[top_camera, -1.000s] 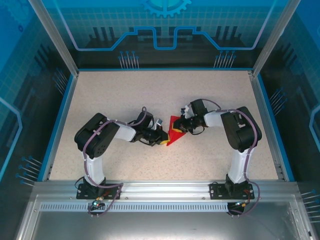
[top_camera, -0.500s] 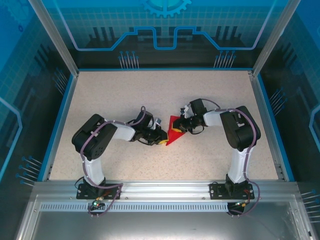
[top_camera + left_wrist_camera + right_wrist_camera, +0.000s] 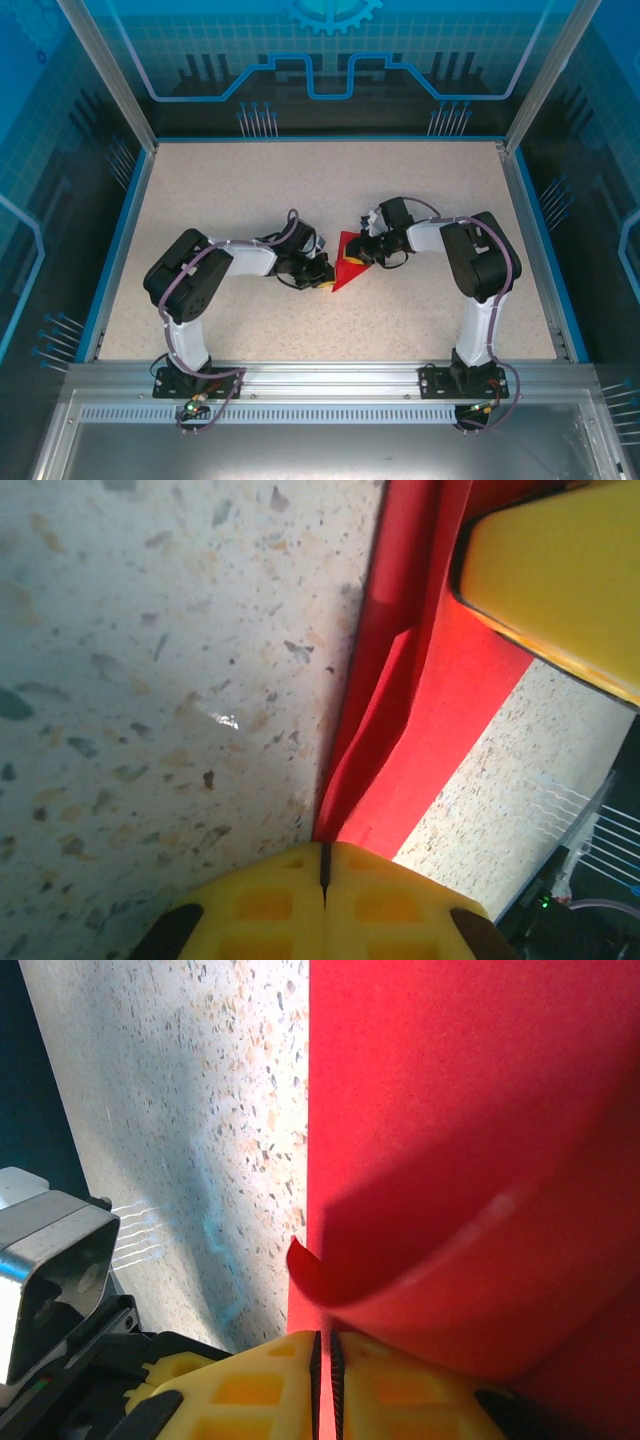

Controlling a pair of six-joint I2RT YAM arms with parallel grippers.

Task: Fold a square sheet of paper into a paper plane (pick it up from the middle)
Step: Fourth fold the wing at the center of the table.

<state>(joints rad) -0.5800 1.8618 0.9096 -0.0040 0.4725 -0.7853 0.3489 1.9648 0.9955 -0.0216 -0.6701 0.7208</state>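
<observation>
Two black robot arms meet near the middle of a speckled beige tabletop [image 3: 300, 190], both gripping a thin bright red paper sheet [image 3: 350, 262] that is folded to a pointed wedge with its tip aimed toward the near left. The yellow-tipped left claw [image 3: 325, 282] sits at the wedge's narrow lower end. From the left wrist, its pads [image 3: 390, 905] are pressed fully together, and the paper's layered, creased edge runs straight down into the seam between them, nipped there. The tabletop [image 3: 150, 680] lies open to the left of that edge, and a yellow finger [image 3: 560, 570] of the right claw rests over the sheet at upper right. The right claw [image 3: 366, 252] holds the wedge's wider far side. From the right wrist, its jaws stand closed to a hairline slit on the sheet's straight left edge, which runs upright through the view, and a curled lip of paper [image 3: 330, 1275] bulges just above the fingertips and throws a shadow across the red. Speckled surface [image 3: 230, 1090] lies open to the left of that edge. From overhead the two claws are close together with only the paper between them, while the arms' elbows swing outward to either side. Open tabletop surrounds the pair, broadest toward the far side, out to the blue border [image 3: 330, 139] and the slanted aluminium frame posts [image 3: 105, 75] at the corners.
</observation>
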